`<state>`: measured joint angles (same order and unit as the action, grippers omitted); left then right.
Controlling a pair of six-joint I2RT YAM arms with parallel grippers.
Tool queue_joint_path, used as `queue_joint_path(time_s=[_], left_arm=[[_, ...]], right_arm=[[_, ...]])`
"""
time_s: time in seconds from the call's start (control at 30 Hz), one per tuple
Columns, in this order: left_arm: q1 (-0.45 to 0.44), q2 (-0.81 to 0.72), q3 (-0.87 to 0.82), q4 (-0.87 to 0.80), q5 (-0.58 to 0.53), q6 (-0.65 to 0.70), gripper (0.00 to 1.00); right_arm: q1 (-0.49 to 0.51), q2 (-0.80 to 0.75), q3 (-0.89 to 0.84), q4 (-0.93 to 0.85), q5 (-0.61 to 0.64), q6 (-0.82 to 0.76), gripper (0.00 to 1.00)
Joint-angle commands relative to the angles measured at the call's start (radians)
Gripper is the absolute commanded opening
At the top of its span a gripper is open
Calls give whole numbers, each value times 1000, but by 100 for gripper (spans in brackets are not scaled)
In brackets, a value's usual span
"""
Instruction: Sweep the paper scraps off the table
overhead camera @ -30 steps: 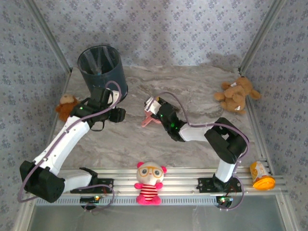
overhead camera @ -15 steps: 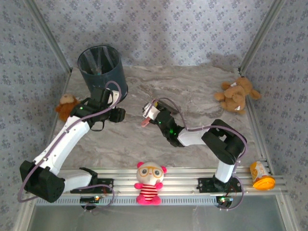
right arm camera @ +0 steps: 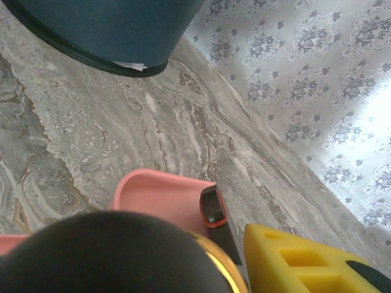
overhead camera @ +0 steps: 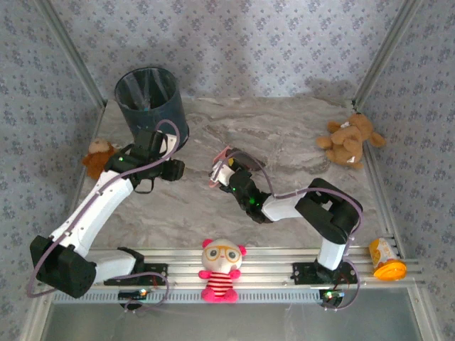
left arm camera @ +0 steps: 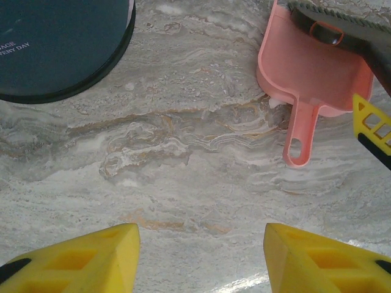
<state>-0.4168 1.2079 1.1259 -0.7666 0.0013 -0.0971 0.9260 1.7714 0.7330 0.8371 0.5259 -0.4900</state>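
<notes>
No paper scraps show on the marbled table; any there may be are hidden. A pink dustpan lies on it right of the dark bin, partly under my right gripper. My right gripper is opening around a black brush that reaches over the pan, its orange-ringed tip at the pan's edge. My left gripper hovers open over bare table left of the pan, with nothing between its yellow fingers.
The bin stands at the back left. A small brown bear lies at the left edge and a tan teddy at the right. A pink doll and an orange cup sit on the front rail.
My right gripper has come a little nearer with the brush, over the dustpan, and its forearm has dropped lower. The left arm has stayed still.
</notes>
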Motion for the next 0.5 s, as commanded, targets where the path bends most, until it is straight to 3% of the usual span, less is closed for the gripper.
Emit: queue_joint_path(time_s=[0.0,0.47], left_arm=[[6,11,4,-25,-18,16,56],[6,24,7,-32,-23,20,56]], right_arm=[[16,11,-18,-7,34,46,48],[51,13,-54,-26,60,91,58]])
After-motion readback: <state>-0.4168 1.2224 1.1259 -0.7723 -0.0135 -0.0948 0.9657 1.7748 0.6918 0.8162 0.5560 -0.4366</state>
